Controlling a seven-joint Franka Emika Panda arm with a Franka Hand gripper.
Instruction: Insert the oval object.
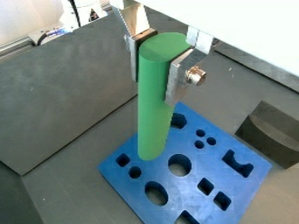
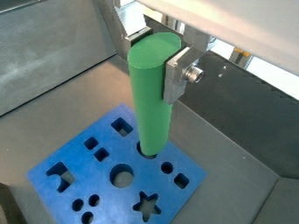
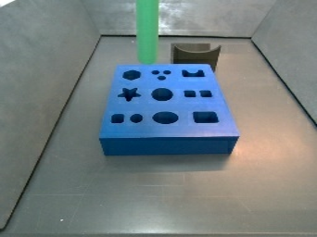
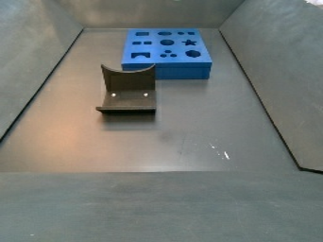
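Holding: the gripper (image 1: 163,63) is clamped on the oval object (image 1: 156,101), its silver fingers (image 1: 181,74) pressed against the rod's upper end in both wrist views.
Oval object: a bright green rod, upright, hanging over the blue block (image 1: 187,175); in a side view it shows as a green column (image 3: 147,28) standing a little left of the block's middle.
Lower tip: in a wrist view it (image 2: 153,149) hangs in the air well above the block's top; the oval hole is still empty.
Blue block: flat on the grey floor, its top cut with a star, circles, squares and ovals.
Dark grey curved piece: on the floor just beside the block (image 3: 195,53), well clear of the rod; a side view shows it (image 4: 127,92) between the block (image 4: 171,53) and the camera.
Step in hand: judged to be carrying the rod toward the oval hole, insertion not yet begun.
Next move: likely a move to above the oval hole, then a straight descent, keeping the rod vertical and its oval section turned to match the hole, releasing only once the rod is seated.
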